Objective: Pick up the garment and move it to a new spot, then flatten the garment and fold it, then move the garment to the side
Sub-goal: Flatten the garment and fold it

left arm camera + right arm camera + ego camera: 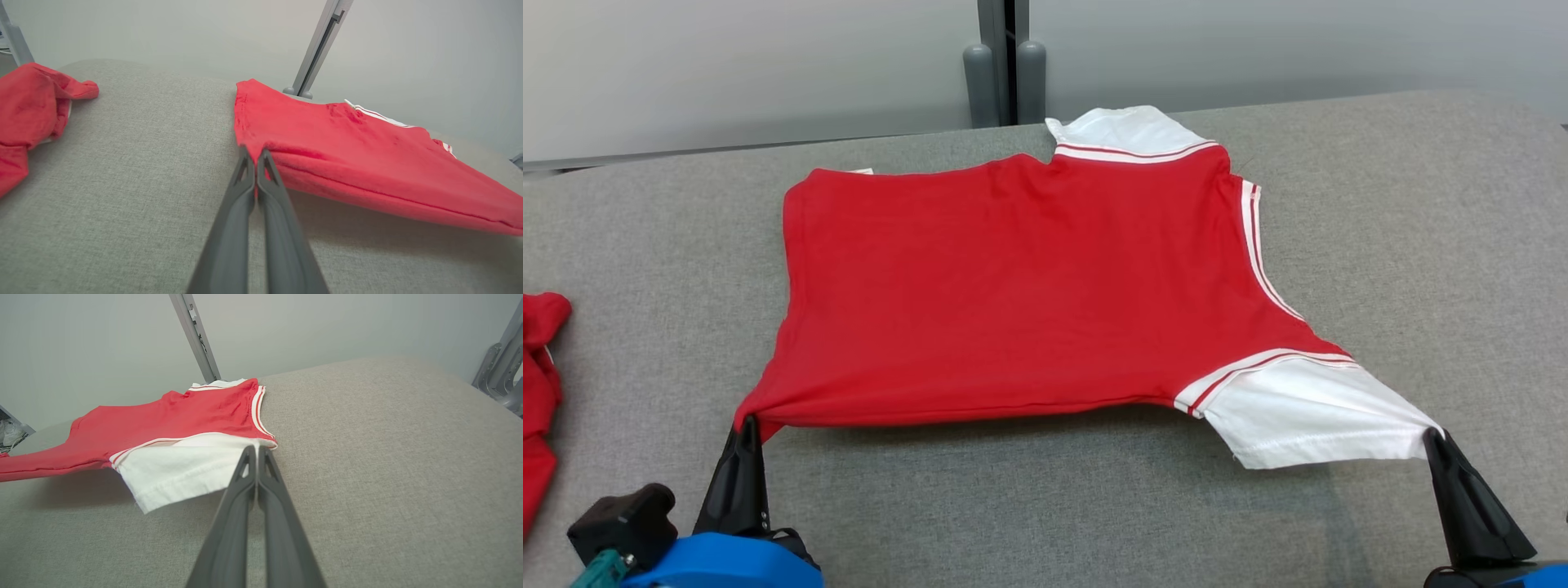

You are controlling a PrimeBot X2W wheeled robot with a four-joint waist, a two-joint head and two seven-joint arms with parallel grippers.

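Note:
The garment (pixel 1021 286) is a red T-shirt with white sleeves and red-white trim, spread over the grey table (pixel 1421 245). Its near edge hangs lifted off the surface, stretched between my two grippers. My left gripper (pixel 747 425) is shut on the near left hem corner, seen close up as left gripper (pixel 255 153) pinching the red garment (pixel 367 151). My right gripper (pixel 1432 437) is shut on the corner of the near white sleeve; in the right wrist view that gripper (pixel 256 451) bites the white sleeve of the garment (pixel 179 465). The far edge rests on the table.
Another crumpled red cloth (pixel 538 392) lies at the table's left edge, also visible as red cloth (pixel 28 110). A grey upright post (pixel 1005 73) stands behind the table's far edge. Open grey surface lies to the right of the shirt.

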